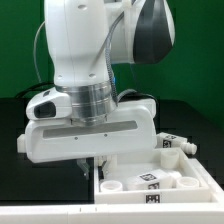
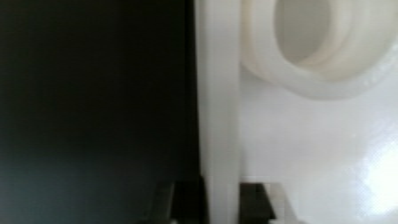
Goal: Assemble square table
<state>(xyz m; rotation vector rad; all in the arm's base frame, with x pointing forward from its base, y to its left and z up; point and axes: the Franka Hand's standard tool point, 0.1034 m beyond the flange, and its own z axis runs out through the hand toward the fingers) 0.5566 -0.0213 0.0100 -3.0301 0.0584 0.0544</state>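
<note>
White plastic square top [image 1: 200,178] sat on the black desk [image 1: 40,178], toward exterior view's right | my pincer [image 2: 221,203] was clamped on its thin edge wall, near a corner socket [image 2: 329,45] | probably edge-gripped to drag or square it | one leg lay loose on it

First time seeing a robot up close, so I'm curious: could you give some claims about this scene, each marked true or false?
1. The gripper is shut on the edge of the square table top. True.
2. The work surface is red. False: it is black.
3. A tagged white leg lies loose on the top. True.
4. The round socket holds a leg. False: it is empty.
</note>
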